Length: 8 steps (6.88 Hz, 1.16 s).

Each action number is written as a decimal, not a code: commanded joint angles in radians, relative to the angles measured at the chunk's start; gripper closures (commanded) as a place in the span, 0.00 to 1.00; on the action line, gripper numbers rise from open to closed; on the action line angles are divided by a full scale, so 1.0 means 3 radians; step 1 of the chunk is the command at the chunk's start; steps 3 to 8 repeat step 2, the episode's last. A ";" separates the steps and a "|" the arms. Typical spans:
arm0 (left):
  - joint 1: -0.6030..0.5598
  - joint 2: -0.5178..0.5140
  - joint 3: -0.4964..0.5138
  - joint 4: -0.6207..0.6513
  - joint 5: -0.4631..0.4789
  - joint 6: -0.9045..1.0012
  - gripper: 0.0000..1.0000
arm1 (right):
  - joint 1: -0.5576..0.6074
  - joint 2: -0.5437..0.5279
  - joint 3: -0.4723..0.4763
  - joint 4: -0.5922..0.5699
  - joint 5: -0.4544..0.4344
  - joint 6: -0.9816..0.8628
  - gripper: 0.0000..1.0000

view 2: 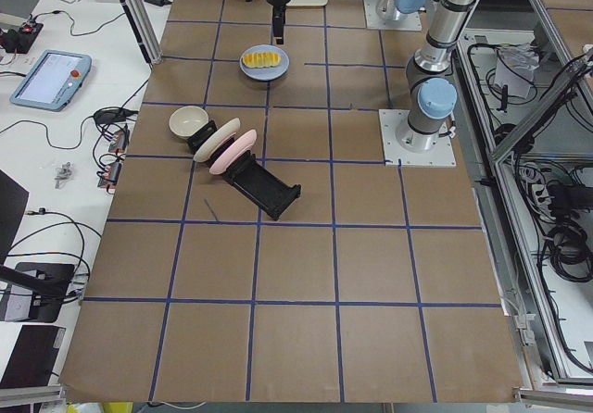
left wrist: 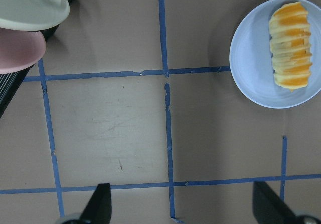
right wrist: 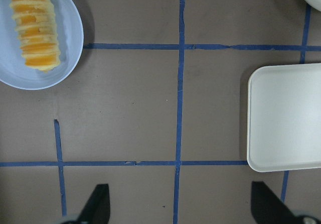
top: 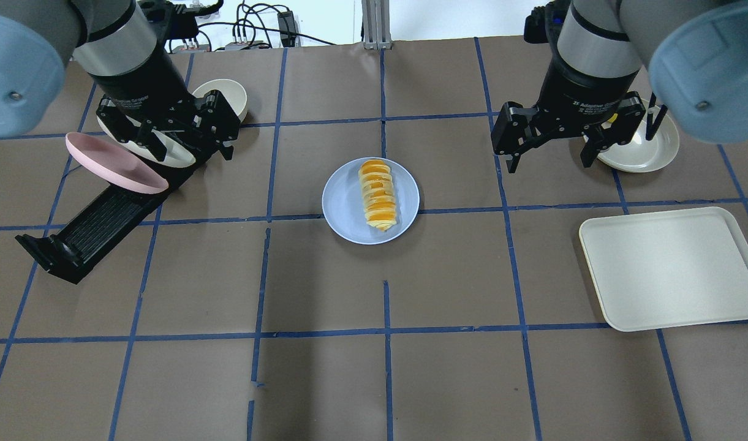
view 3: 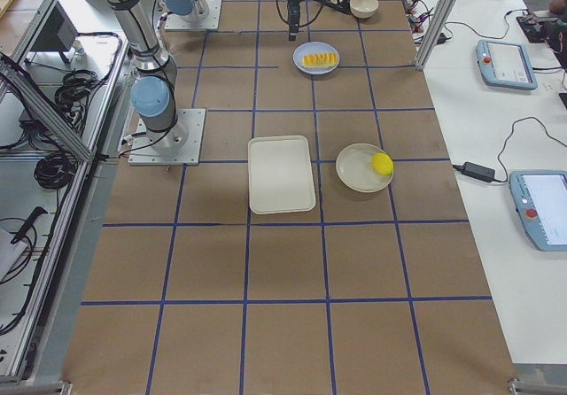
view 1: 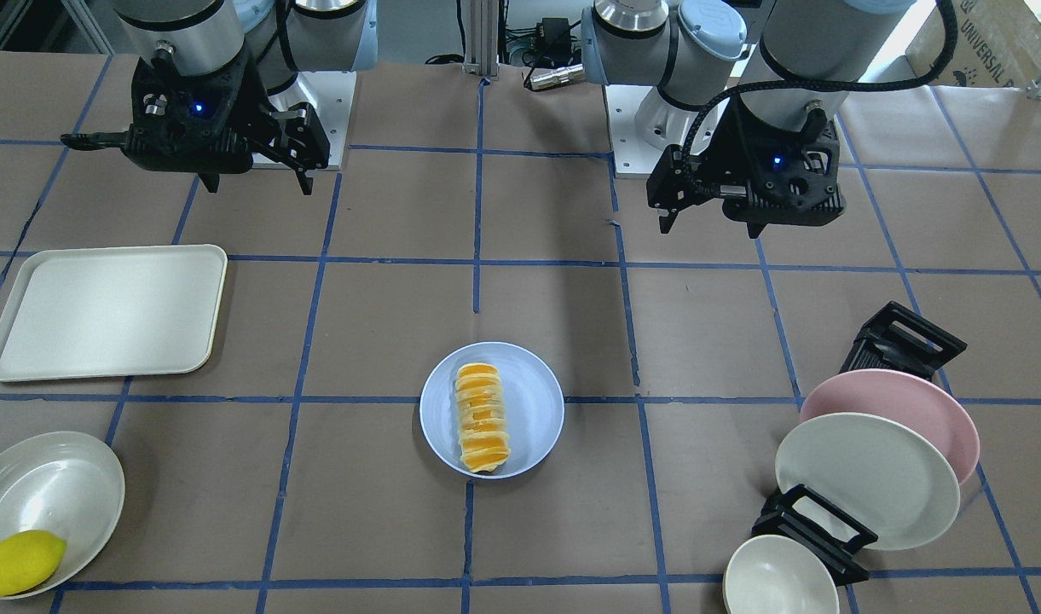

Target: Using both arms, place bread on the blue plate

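On blue plate (top: 343, 205): bread (top: 377, 194). Left jaws, right jaws both spread. Above right jaws, label (top: 596, 106) reads "2F Adaptive".

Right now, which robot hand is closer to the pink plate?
Left. The left gripper hangs above the table between the pink plate and the blue plate. The right gripper is on the blue plate's other side, nearer the tray, so it is much farther.
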 commanded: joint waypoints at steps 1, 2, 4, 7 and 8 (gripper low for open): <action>0.0000 0.0004 -0.0027 -0.0001 0.0000 0.0000 0.00 | -0.0005 0.0001 0.0004 -0.0006 0.0000 0.0000 0.00; 0.0000 0.0004 -0.0002 -0.0001 0.0000 0.0000 0.00 | -0.0010 0.0001 0.0004 0.0004 0.0000 0.0000 0.00; 0.0000 0.0004 -0.0002 -0.0001 0.0000 0.0000 0.00 | -0.0010 0.0001 0.0004 0.0004 0.0000 0.0000 0.00; 0.0000 0.0004 -0.0002 -0.0001 0.0000 0.0000 0.00 | -0.0010 0.0001 0.0004 0.0004 0.0000 0.0000 0.00; 0.0000 0.0004 -0.0002 -0.0001 0.0000 0.0000 0.00 | -0.0010 0.0001 0.0004 0.0004 0.0000 0.0000 0.00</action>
